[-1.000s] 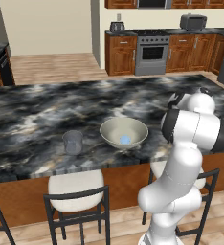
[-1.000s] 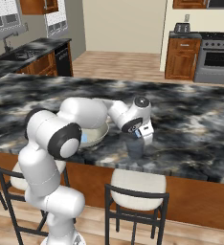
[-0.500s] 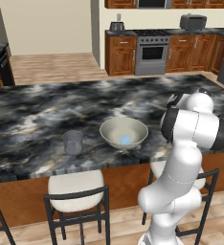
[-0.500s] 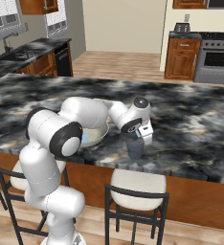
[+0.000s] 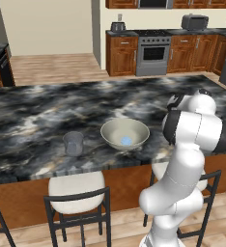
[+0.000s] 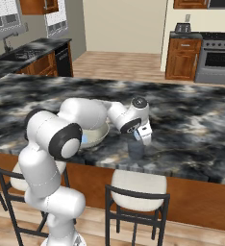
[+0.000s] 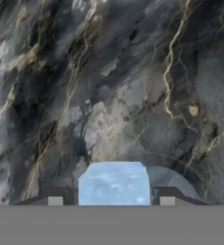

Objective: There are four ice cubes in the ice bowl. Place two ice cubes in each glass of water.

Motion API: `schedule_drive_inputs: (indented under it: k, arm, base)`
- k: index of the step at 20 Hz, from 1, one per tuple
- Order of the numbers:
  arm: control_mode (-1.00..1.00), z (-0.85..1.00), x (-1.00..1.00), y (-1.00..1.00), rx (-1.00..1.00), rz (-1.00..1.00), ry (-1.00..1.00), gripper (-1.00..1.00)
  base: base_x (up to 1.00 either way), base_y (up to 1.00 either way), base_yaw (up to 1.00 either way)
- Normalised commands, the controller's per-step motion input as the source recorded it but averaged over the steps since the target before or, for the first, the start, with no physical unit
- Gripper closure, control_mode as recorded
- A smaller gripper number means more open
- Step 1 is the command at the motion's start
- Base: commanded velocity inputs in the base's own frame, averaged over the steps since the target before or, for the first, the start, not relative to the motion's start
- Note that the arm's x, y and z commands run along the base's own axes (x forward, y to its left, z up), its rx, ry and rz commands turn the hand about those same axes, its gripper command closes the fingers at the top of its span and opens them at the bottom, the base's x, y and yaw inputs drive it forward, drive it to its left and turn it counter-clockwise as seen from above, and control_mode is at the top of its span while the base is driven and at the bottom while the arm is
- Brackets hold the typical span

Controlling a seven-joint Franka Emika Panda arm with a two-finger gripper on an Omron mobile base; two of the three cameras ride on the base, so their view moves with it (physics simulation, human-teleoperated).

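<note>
Ice cube point(image 7: 114, 184) between gripper point(image 7: 111, 201) fingertips, above glass point(image 6: 136, 148).

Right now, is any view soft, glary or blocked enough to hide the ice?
Hand view: soft and blocky, marble counter blurred, yet the ice cube between the fingertips reads clearly. Left base view: even light, no glare, ice bowl sharp. Right base view: the arm blocks most of the bowl; glass shadowed under the gripper.

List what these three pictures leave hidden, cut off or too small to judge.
- How many ice cubes lie in the bowl: left base view, one small blue blur.
- Right glass: right base view, its top is hidden behind the pincer.
- Water level in the left glass: too small and grey.
- Held ice cube: hand view, cut off at the bottom.
</note>
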Motion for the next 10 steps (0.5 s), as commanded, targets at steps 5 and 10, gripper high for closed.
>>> schedule_drive_inputs:
  k: [5,10]
  arm:
    - [-1.00,-0.05,-0.07,0.00,0.00,-0.01,-0.02,-1.00]
    - [-1.00,-0.02,-0.03,0.00,0.00,-0.02,-0.03,-1.00]
  base:
    - [0.00,0.00,0.00]
    - [0.00,0.00,0.00]
